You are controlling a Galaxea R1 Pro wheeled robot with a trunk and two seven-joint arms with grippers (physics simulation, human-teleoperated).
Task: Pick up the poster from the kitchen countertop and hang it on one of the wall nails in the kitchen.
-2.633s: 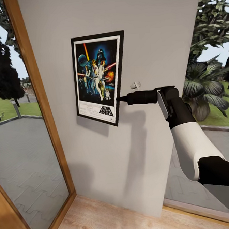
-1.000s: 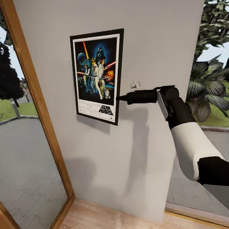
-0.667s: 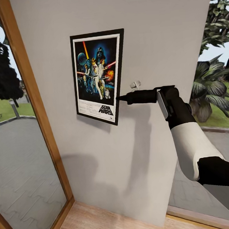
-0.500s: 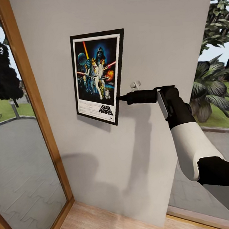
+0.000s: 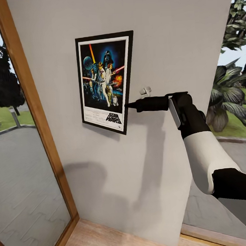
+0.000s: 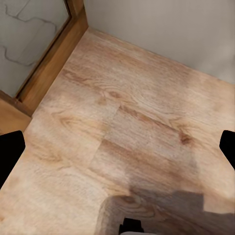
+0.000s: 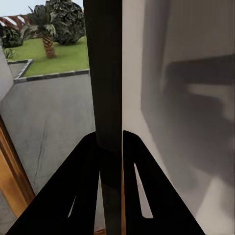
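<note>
Right gripper (image 5: 130,105) clamped on the right edge of the poster (image 5: 106,82), pinching its thin black frame edge-on, probably to bring it to the wall (image 5: 176,42) for hanging. Poster in the air in front of that pale grey matte wall, left of a small white fitting (image 5: 145,91); nail not discernible. Glossy print, white border. Left gripper (image 6: 117,147) spread open over pale grained wood floor (image 6: 122,122)

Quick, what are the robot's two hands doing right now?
Left gripper: open, holding nothing, fingers spread over the wooden floor.
Right gripper: shut on the poster, pinching its right edge clear of the wall.
</note>
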